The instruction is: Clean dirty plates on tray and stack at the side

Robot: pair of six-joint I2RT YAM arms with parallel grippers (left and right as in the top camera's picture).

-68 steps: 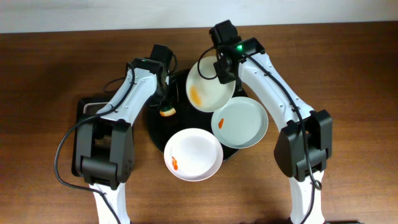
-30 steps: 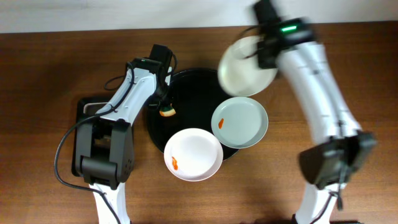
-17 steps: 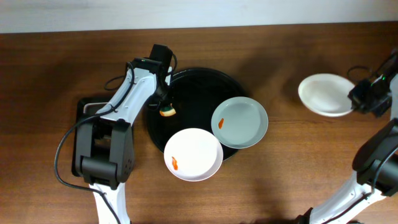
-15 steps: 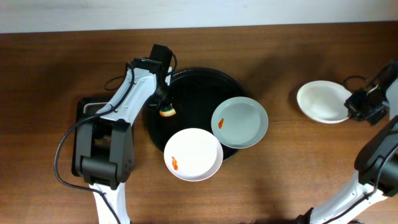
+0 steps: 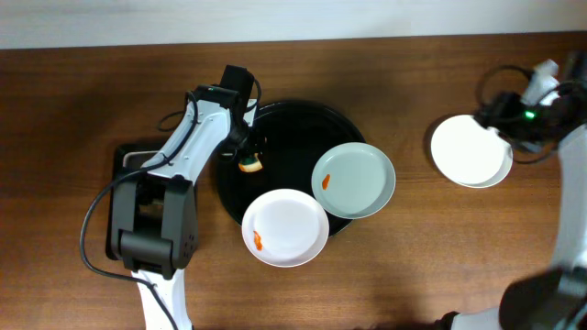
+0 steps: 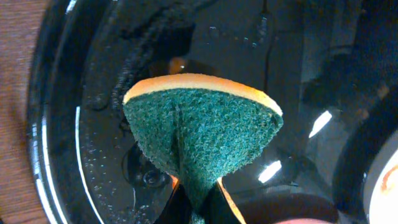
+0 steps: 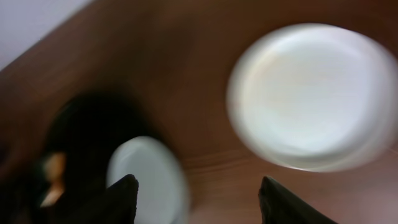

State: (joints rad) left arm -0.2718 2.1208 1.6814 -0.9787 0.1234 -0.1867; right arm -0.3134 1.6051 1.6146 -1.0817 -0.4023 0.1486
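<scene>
Step in hand: starting the stack. The side plate (image 5: 470, 151) lies flat on the counter (image 5: 92, 92), well apart from the tray (image 5: 284, 119) at its 3 o'clock, with no smear visible. The right pincer (image 7: 198, 185) hovers near it, fingers spread and empty. The left pincer (image 6: 194, 206) is clamped on the sponge (image 6: 202, 134) over the tray's 10 o'clock sector. The second plate (image 5: 353, 180) at 4 o'clock and the third plate (image 5: 285, 226) at 6 o'clock carry orange smears. Probable next move: the right pincer travels to the tray, grips one smeared plate by its rim and presents it to the sponge.

The wooden table (image 5: 73, 110) carries the round black tray (image 5: 295, 117), a rectangular tray (image 5: 127, 158) and one white plate (image 5: 470, 151).
</scene>
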